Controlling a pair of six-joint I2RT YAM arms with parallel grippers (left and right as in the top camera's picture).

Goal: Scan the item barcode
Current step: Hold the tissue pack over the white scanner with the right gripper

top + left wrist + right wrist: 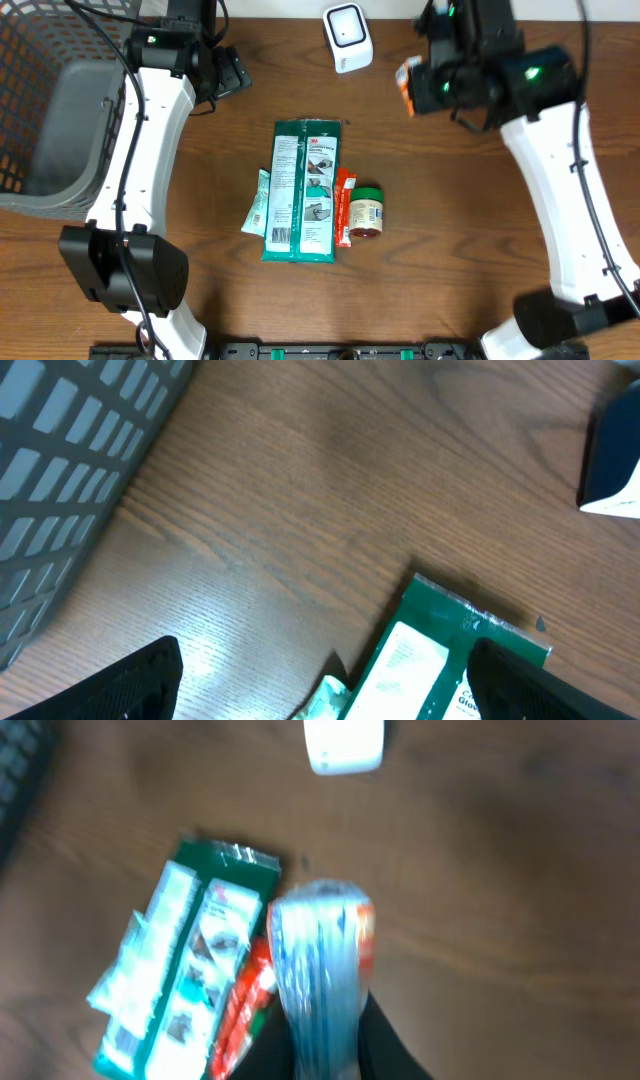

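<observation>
Right claw [322, 1050] pinches a clear-wrapped packet [404, 86] at upper right of the overhead view, near the white scanner [347, 38]; we judge its coded face must meet that scanner squarely, held steady.

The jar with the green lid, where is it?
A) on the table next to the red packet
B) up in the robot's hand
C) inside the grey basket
A: the jar lies on the table, right beside the red packet.
</observation>
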